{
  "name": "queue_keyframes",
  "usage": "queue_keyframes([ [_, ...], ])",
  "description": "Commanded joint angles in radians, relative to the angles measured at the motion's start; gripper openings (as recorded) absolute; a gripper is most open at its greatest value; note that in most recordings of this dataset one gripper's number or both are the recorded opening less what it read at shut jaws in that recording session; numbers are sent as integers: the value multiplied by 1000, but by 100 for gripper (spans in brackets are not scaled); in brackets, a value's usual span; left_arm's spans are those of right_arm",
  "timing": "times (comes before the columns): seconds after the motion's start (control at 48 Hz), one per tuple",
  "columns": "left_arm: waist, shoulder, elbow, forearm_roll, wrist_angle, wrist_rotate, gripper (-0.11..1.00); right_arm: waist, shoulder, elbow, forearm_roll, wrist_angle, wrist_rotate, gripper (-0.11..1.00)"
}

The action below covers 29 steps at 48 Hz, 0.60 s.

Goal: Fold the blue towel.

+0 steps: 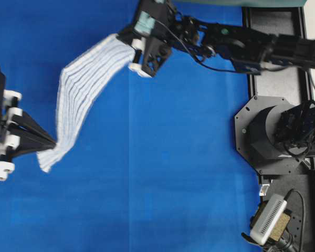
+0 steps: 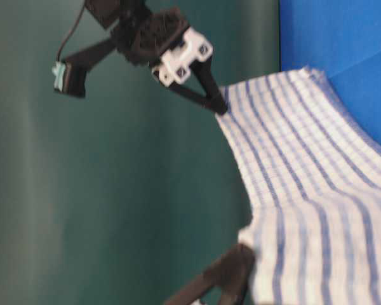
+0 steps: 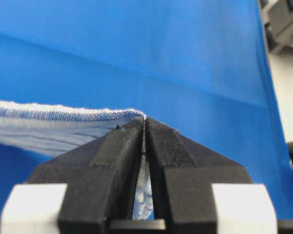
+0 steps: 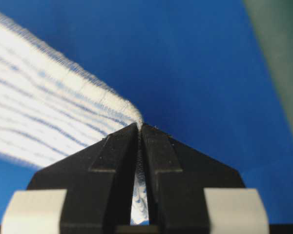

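The blue towel (image 1: 81, 89), white terry with thin blue stripes, hangs stretched in the air between my two grippers above the plain blue table cover (image 1: 173, 173). My left gripper (image 1: 54, 142) is shut on its near-left corner. In the left wrist view the jaws (image 3: 145, 123) pinch the hem, and the towel (image 3: 53, 124) runs off to the left. My right gripper (image 1: 125, 38) is shut on the far corner. In the right wrist view it (image 4: 139, 126) clamps the towel (image 4: 44, 102). The table-level view shows the towel (image 2: 305, 178) sagging between the right gripper (image 2: 221, 108) and the left gripper (image 2: 244, 257).
The right arm's black base (image 1: 275, 131) stands on the black plate beyond the cover's right edge. A small white vented box (image 1: 269, 219) sits at the bottom right. A dark green backdrop (image 2: 114, 190) closes the far side.
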State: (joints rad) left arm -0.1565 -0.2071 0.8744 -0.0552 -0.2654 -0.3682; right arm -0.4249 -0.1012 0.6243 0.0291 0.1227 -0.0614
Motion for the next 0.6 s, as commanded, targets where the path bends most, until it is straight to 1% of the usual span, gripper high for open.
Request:
queue_keyframes([
  [0.0,-11,28,-51,0,-32,2,4,-18,6,-58,-23,-9,-2,18],
  [0.125,-15,66,-84,-2,-40,2,4,-31,38,-107,-55,-9,-2,18],
  [0.291,-20,101,-118,-2,-46,2,4,-44,66,-146,-87,-11,-3,18],
  [0.437,-21,132,-146,-2,-75,2,4,-57,78,-164,-103,-25,-3,18],
  [0.583,-21,184,-189,0,-106,6,4,-63,80,-161,-109,-37,-6,18],
])
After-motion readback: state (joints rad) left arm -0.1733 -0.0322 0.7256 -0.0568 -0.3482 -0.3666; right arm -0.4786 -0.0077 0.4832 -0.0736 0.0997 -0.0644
